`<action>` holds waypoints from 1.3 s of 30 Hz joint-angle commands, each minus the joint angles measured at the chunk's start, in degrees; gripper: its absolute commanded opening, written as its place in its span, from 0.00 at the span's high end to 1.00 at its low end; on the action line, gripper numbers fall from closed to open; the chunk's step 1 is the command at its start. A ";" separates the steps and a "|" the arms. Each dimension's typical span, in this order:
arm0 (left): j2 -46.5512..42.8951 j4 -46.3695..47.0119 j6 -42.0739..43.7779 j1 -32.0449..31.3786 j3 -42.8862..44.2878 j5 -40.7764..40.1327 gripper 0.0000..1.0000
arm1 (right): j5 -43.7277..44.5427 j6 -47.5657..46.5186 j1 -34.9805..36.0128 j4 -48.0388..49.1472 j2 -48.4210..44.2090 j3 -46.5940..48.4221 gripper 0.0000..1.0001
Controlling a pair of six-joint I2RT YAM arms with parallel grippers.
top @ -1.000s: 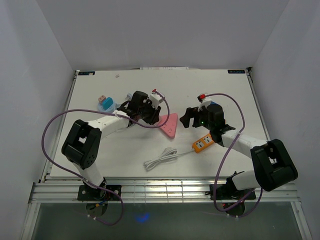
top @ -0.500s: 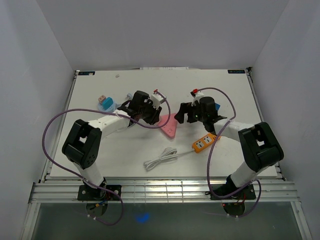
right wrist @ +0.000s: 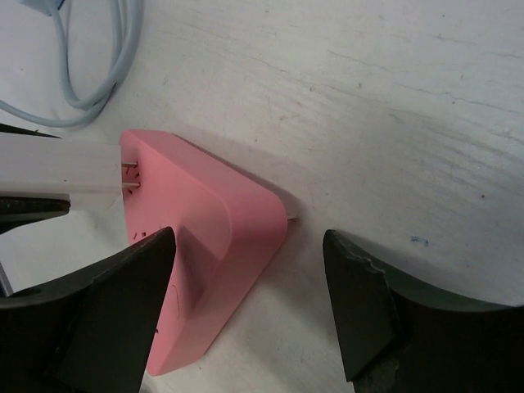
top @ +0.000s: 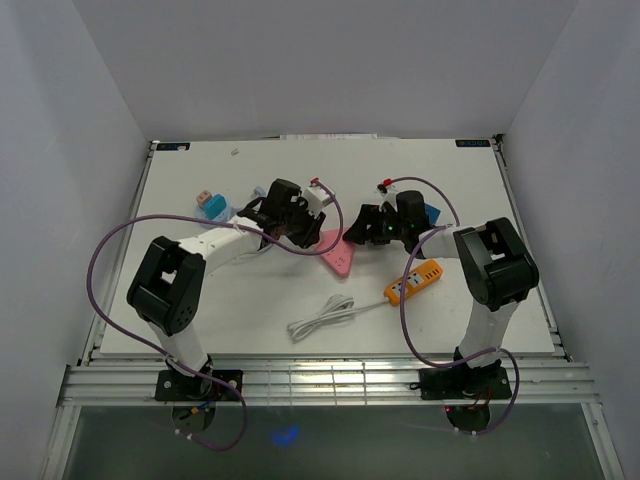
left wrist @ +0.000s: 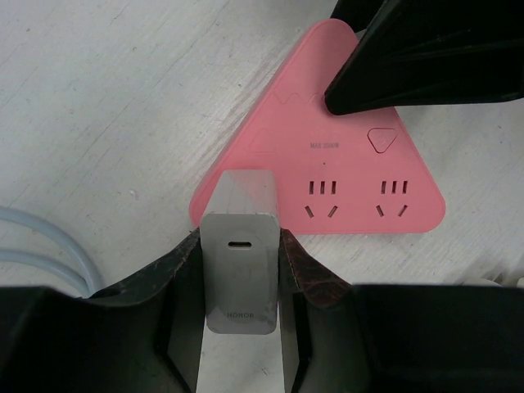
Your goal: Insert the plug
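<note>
A pink triangular socket block lies flat mid-table. My left gripper is shut on a grey-white charger plug, which points down at the block's left corner. In the right wrist view the plug has its metal prongs at the block's socket holes. My right gripper is open and straddles the block's far corner: one finger lies over the pink top, the other stands off on the bare table. From above, both grippers flank the block.
An orange power strip lies right of the pink block, with a coiled white cable toward the near edge. Small blue items sit at the back left and beside the right arm. A pale cable loop lies near the plug.
The right gripper has moved slightly left and down to the pink block, and its jaws have narrowed around the corner. The left gripper and plug have stayed put.
</note>
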 commanded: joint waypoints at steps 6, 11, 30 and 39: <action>2.07 -3.85 1.96 -0.42 1.50 0.62 1.00 | -5.49 2.80 -0.12 4.19 1.52 1.00 0.35; 2.77 -4.20 2.84 -0.60 1.50 1.32 1.00 | -5.93 2.80 -0.21 4.19 1.87 0.82 0.48; 7.60 -3.67 7.58 -1.91 -0.26 3.87 1.00 | -6.90 1.66 -1.00 0.85 1.43 1.61 0.57; 11.12 -12.63 6.35 -3.23 5.54 -2.01 1.00 | -5.58 -1.33 -0.73 -2.75 0.46 2.93 0.59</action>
